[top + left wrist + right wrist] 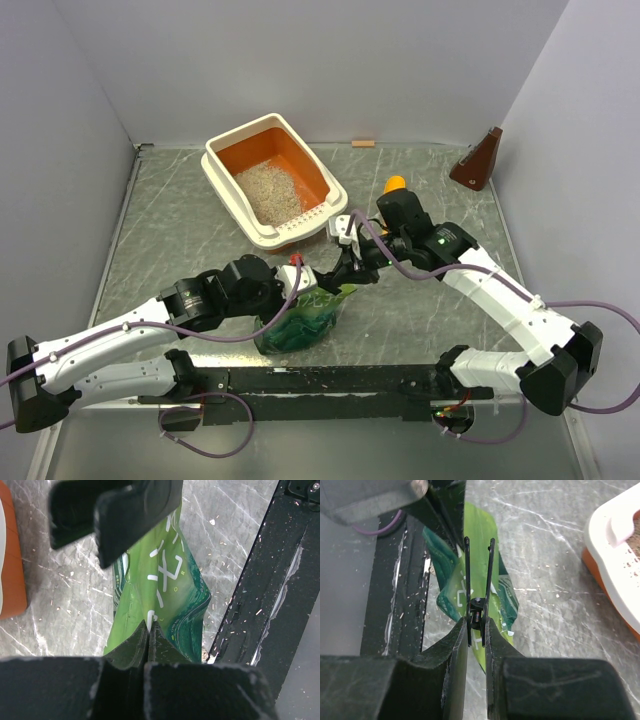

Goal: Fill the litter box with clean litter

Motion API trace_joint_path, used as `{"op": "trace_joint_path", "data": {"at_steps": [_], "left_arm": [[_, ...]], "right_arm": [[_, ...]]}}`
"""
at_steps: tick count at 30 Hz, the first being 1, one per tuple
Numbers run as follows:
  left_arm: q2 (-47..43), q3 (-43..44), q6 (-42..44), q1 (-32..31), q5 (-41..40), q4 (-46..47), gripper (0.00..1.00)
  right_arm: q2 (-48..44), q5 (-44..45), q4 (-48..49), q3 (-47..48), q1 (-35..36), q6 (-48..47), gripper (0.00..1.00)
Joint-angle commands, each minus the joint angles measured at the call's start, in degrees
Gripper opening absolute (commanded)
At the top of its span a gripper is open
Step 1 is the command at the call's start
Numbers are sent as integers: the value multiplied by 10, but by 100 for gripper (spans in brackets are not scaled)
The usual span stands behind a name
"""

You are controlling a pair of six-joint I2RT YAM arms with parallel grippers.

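Top view: cream-rimmed, orange-walled litter box (222,185) is sitting far-centre, holding grainy beige clean litter (270,192).
Left wrist: left gripper (149,629) is pinching the crinkled green bag (170,580), fingers together.
Right wrist: right gripper (477,622) is squeezing a thin black wire clip (477,602).

Crinkled green bag (300,322) on marble table (180,220), black clip (476,609) in right gripper; brown wedge object (478,160) far right; wooden block (363,143) by back wall.

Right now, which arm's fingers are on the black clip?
The right arm's fingers pinch the black clip; the left fingers grip bare bag edge.
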Motion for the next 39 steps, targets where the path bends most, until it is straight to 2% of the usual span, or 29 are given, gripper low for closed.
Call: {"op": "trace_joint_path", "data": {"at_steps": [1,9,18,26,39], "left_arm": [[-5,-2,-12,-3,-8,-3,1],[-12,-2,-13,-3,-14,-1,1],[-23,2,-17,-3,-33,3,1],[-39,4,-17,-3,-34,4,1],[-50,7,-19,-3,-55,7,1]], "right_arm": [[15,-43,34,-4,5,-39,0],[33,-24,32,-9,9,-44,0],[68,54,-71,23,37,-71,0],[81,144,-125,30,58,-68,0],[99,149,-95,-27,88,-50,0]]}}
